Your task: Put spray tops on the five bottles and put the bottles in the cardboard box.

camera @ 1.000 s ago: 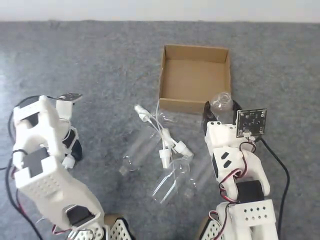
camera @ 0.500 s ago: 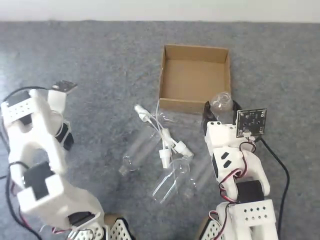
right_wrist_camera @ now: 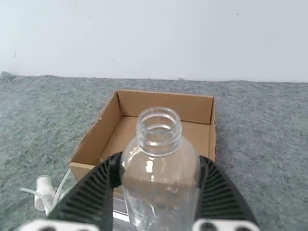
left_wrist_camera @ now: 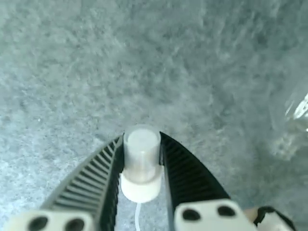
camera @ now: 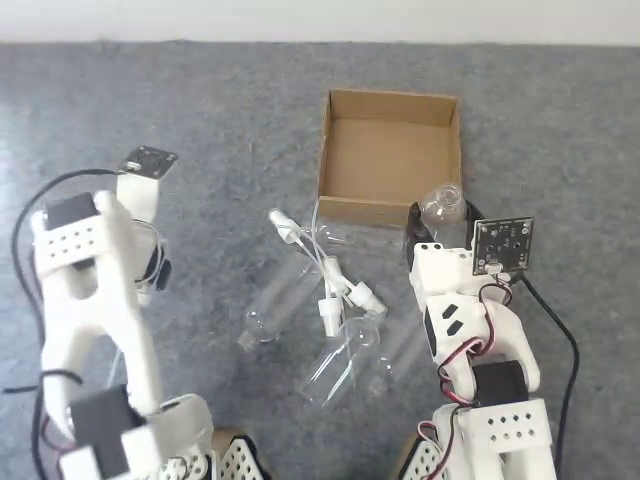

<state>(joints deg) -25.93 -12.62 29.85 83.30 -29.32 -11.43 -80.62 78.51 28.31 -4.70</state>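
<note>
My left gripper (left_wrist_camera: 141, 147) is shut on a white spray top (left_wrist_camera: 140, 166) with a clear cap and a thin tube, held above the grey carpet. In the high view the left arm (camera: 95, 260) stands at the table's left side. My right gripper (right_wrist_camera: 156, 178) is shut on an upright clear bottle (right_wrist_camera: 159, 159) with an open neck. That bottle (camera: 441, 207) stands just in front of the cardboard box (camera: 384, 211), at its near right corner. The box (right_wrist_camera: 166, 102) is open and nothing shows inside it.
Several clear bottles lie in the middle of the table, one (camera: 270, 305) to the left and one (camera: 342, 358) nearer me. Loose spray tops (camera: 284, 224) (camera: 366, 296) with tubes lie among them. Grey carpet spreads to the left and behind.
The left arm has lifted, its wrist camera now farther from me. The right arm and its bottle have not moved.
</note>
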